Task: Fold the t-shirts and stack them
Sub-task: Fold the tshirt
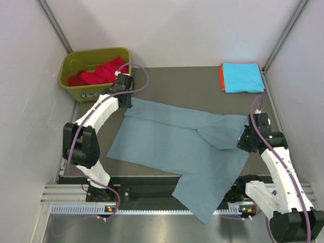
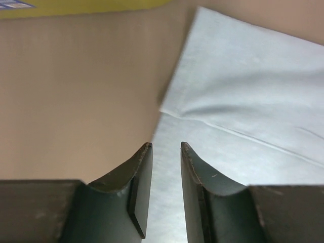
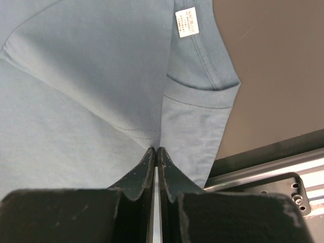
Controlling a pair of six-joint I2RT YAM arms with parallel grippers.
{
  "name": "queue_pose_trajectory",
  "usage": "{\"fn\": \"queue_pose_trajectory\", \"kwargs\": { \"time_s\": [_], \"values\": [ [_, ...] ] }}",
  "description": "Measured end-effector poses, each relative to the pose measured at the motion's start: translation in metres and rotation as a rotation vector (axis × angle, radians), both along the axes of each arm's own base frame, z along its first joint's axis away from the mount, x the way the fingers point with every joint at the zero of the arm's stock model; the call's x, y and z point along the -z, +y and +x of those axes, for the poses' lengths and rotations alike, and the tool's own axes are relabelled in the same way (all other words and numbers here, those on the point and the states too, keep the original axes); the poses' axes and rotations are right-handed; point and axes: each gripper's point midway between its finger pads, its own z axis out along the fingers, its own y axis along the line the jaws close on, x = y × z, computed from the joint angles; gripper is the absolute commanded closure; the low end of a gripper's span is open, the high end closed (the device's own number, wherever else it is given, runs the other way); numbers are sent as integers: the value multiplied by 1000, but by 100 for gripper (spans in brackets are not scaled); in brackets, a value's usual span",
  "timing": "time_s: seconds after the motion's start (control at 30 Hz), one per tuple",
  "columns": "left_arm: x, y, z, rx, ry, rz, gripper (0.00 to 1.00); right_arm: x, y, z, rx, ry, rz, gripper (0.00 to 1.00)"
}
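A grey-blue t-shirt (image 1: pixel 172 147) lies spread across the table, its near part hanging over the front edge. My left gripper (image 1: pixel 126 99) stands open at the shirt's far left corner. In the left wrist view the left gripper (image 2: pixel 166 147) has nothing between its fingers and the cloth (image 2: pixel 253 101) lies just below. My right gripper (image 1: pixel 244 139) is shut on the shirt's right edge. The right wrist view shows the right gripper (image 3: pixel 156 150) pinching a pleat of the cloth (image 3: pixel 91 91) near the neck label (image 3: pixel 187 22). A folded cyan t-shirt (image 1: pixel 243 77) lies on an orange one (image 1: pixel 221 77).
An olive-green bin (image 1: pixel 76 91) stands at the back left, just beyond the left gripper, with red t-shirts (image 1: pixel 101 73) inside. The bin's rim (image 2: pixel 76 6) shows at the top of the left wrist view. Grey walls close in the sides. A metal rail (image 1: pixel 152 207) runs along the front.
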Motion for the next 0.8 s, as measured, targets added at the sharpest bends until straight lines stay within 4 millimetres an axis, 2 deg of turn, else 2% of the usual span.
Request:
{"fn": "queue_pose_trajectory", "kwargs": {
  "time_s": [0.2,0.3,0.4,0.43,0.57,0.6,0.67,0.7,0.73,0.8],
  "values": [
    [6,-29,-5,57,16,-86,70,1,3,-10,-9,14,15,100],
    [10,-44,-6,82,28,-109,70,12,5,-17,-16,39,26,100],
    [8,-55,-4,105,28,-123,70,25,7,-24,-16,93,39,95],
    [4,-58,-2,110,21,-128,70,29,9,-25,-15,116,47,83],
    [-15,-63,10,117,-30,-146,70,42,20,-30,-20,199,105,73],
    [-19,-64,12,118,-41,-149,70,42,22,-30,-20,205,117,61],
    [-25,-65,15,117,-55,-153,71,40,25,-27,-19,207,129,45],
    [-27,-65,16,117,-61,-155,72,37,25,-23,-18,203,129,34],
    [-28,-66,17,117,-64,-159,76,33,24,-17,-18,197,126,31],
    [-28,-68,19,115,-63,-168,78,23,20,4,-10,169,116,27]
  ]
}}
